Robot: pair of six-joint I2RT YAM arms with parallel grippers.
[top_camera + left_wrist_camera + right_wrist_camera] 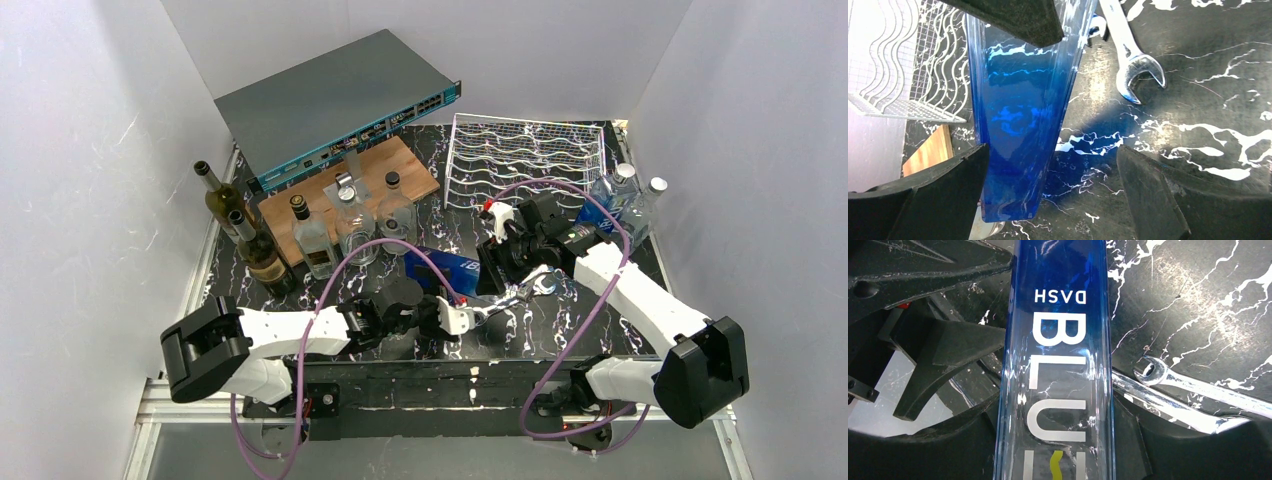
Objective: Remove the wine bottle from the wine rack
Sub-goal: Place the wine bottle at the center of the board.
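Note:
The wine bottle [447, 265] is blue glass with white lettering. It lies flat, low over the black marble table, in front of the white wire wine rack [525, 160], whose cradles hold nothing. My right gripper [492, 268] is shut on the bottle [1058, 365], with one finger [948, 445] against each side of the clear end. My left gripper [445, 295] is open. In the left wrist view the blue end of the bottle [1018, 125] sits between its fingers, close to the left finger [938, 200] and well apart from the right one. The rack [898, 75] shows behind.
Steel wrenches [520, 290] lie beside the bottle, right of it in both wrist views [1133, 65] [1188, 390]. A grey switch box [340, 105] leans at the back left. A wooden board [350, 190] is behind glass bottles, dark bottles [245, 235] stand left, and water bottles [625, 200] stand right.

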